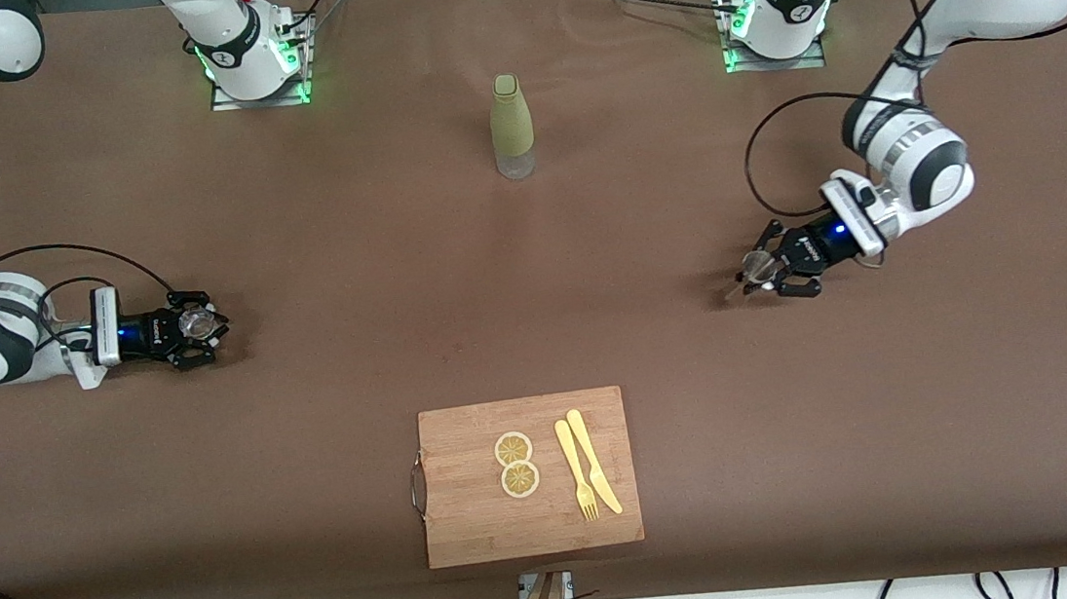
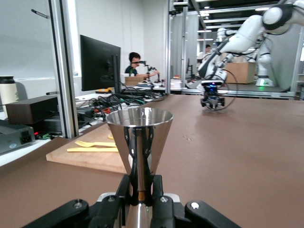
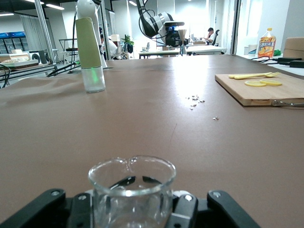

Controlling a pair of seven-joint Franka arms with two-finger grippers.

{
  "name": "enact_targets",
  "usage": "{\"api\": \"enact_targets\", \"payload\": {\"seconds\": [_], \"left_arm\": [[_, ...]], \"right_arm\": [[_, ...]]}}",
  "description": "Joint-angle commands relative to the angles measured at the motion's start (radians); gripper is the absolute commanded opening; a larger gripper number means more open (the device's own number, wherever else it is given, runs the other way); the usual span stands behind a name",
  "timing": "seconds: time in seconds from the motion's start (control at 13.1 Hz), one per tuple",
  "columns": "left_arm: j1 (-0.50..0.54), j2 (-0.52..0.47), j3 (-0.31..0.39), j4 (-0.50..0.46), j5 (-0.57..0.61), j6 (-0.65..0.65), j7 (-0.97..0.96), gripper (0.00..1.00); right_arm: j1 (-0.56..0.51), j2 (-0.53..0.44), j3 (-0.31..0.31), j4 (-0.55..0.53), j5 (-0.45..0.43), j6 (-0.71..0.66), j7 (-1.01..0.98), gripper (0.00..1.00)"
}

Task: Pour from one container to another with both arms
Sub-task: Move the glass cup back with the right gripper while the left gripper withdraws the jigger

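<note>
Left claw point(image 1: 770, 274) clamped on jigger point(image 2: 138, 137), right claw point(image 1: 195, 326) clamped on tumbler point(image 3: 131, 186)

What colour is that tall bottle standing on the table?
The bottle is olive green with a clear base, best seen in the right wrist view.

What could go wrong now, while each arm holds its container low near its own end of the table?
1. The left claw pinches only the narrow waist of the jigger, so it may pivot or slip during tilting.
2. The right claw grips smooth clear glass, which could slide.
3. Moving toward each other, either arm might knock the upright bottle.
</note>
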Motion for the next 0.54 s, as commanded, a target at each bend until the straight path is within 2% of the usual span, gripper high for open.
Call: {"api": "enact_targets", "payload": {"seconds": [0.0,0.08,0.15,0.23,0.31,0.46], "left_arm": [[0.034,0.007,0.074,-0.022,0.155,-0.097,0.152,0.00],[0.054,0.011,0.107,-0.020,0.234,-0.126,0.149,0.00],[0.071,0.017,0.121,-0.022,0.285,-0.150,0.150,0.00],[0.077,0.025,0.150,-0.019,0.334,-0.170,0.153,0.00],[0.079,0.036,0.174,-0.017,0.380,-0.187,0.155,0.00],[0.105,0.068,0.187,-0.007,0.434,-0.213,0.161,0.00]], "right_arm": [[-0.005,0.053,0.009,0.011,0.009,-0.008,-0.037,0.10],[-0.004,0.053,0.009,0.012,0.009,-0.007,-0.038,0.11],[-0.002,0.051,0.009,0.014,0.009,-0.010,-0.037,0.18],[-0.002,0.050,0.010,0.014,0.009,-0.013,-0.037,0.43],[-0.002,0.048,0.010,0.014,0.007,-0.014,-0.038,0.99],[-0.007,0.031,0.006,0.020,-0.002,-0.017,-0.037,1.00]]}}
